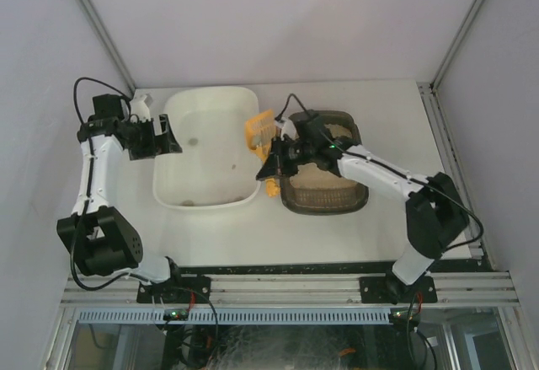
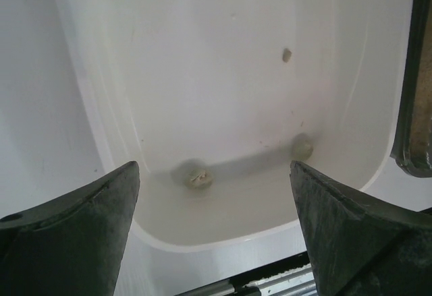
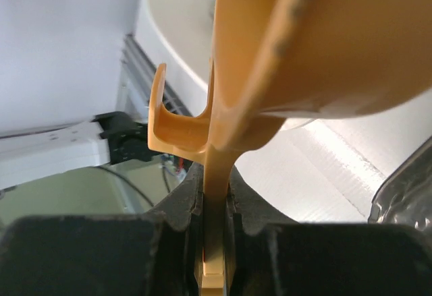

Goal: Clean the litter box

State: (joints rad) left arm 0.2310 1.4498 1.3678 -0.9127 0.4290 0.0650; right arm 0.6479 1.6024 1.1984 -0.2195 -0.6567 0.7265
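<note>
Right gripper (image 3: 214, 205) clamped on orange plastic scoop's (image 1: 260, 131) handle. Dark grey-brown rectangular plastic litter box (image 1: 328, 206), beige litter inside, sits just right of and below it. Left gripper (image 1: 167, 136) wide apart, empty, beside large white plastic tub (image 1: 210, 126); small lumps (image 2: 200, 178) ahead, possibly litter clumps.

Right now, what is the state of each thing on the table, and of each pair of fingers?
litter box: on the table, sandy litter inside.
white tub: beside the litter box, a few clumps on its bottom.
scoop: held up by its handle at the tub's rim, next to the litter box.
left fingers: open, empty, above the tub's other side.
right fingers: shut on the scoop's handle.
</note>
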